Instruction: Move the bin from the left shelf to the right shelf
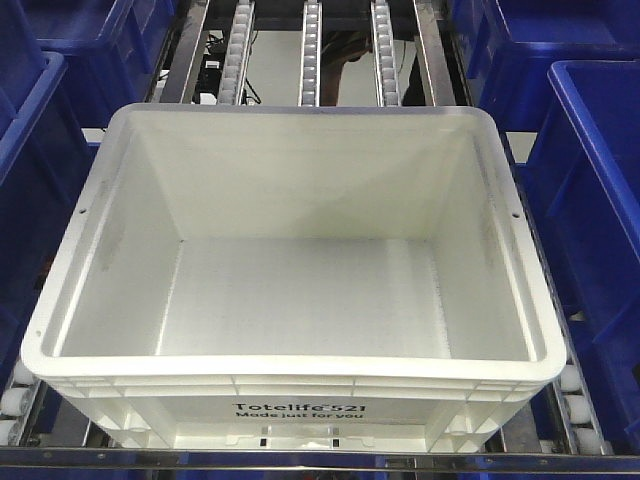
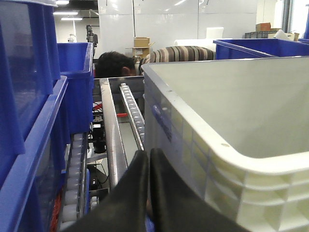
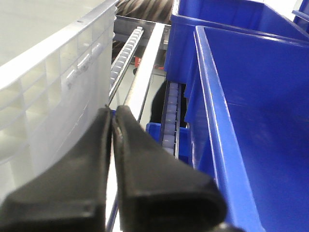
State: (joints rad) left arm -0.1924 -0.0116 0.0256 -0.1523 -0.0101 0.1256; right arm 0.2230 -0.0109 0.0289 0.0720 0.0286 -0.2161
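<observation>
**Both claws flank the white bin, lift not yet begun**

Front view: one white bin (image 1: 290,290), empty, sits square on a roller shelf (image 1: 310,50). Three roller tracks show behind it. Blue crates (image 1: 595,200) crowd both sides, at least two each side, all cut off by the frame. No arm is visible here.

Left wrist view: the left claw (image 2: 148,153) has its fingers pressed together with nothing between them. It is low and just beside the bin's left wall. One person's head (image 2: 113,63) shows beyond the rails.

Right wrist view: the right claw (image 3: 113,112) is likewise together and empty, in the gap between the bin's right wall and a blue crate.

Judgement: the approach is done but there is no grip yet. The next move calls for both arms to press inward evenly, then carry the bin level.
</observation>
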